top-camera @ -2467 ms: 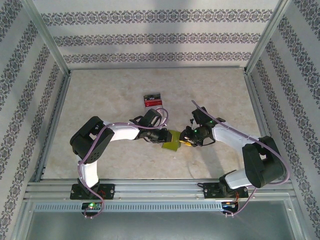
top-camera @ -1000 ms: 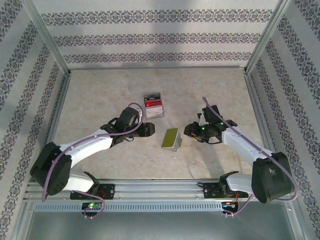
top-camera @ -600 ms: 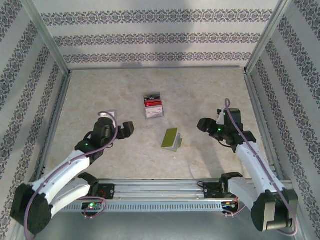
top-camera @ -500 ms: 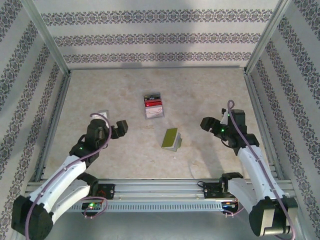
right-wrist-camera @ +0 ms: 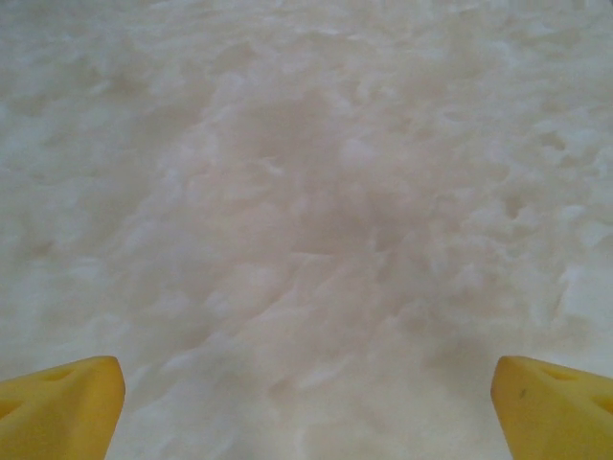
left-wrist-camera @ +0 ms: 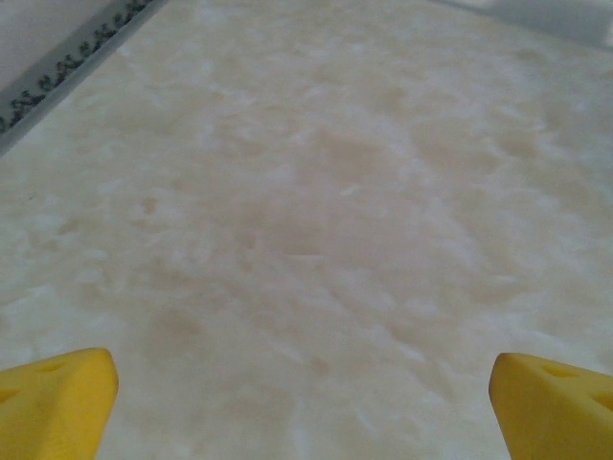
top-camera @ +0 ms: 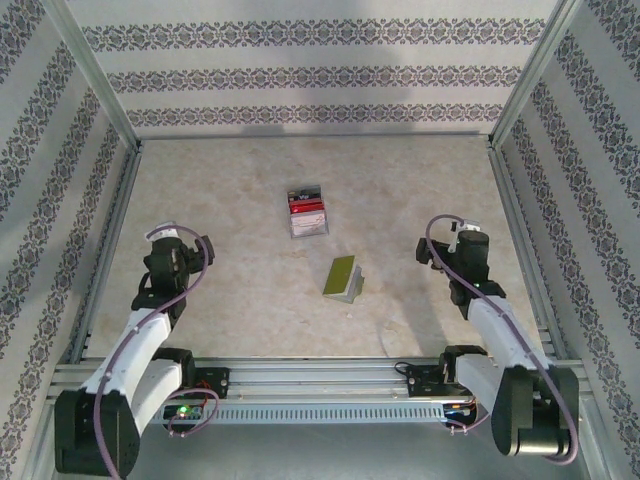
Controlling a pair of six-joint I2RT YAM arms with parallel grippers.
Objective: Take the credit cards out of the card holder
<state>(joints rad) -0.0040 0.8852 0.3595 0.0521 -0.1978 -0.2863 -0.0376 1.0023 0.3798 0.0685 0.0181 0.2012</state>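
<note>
Card holder (top-camera: 342,279) and credit cards (top-camera: 307,211) lying loose on the table (top-camera: 220,180); both grippers hold nothing.
We record the holder as flat and olive-green, near the table's middle, pale along its right edge, its contents too small to tell. The cards form a red-and-dark stack just beyond it, print unreadable. On the left gripper (top-camera: 203,243) and right gripper (top-camera: 428,250), yellow fingertips (left-wrist-camera: 57,398) stand wide apart, cropped at the frame corners, over mottled beige surface.

No legible text or labels; white marks on credit cards (top-camera: 307,212) unreadable.
</note>
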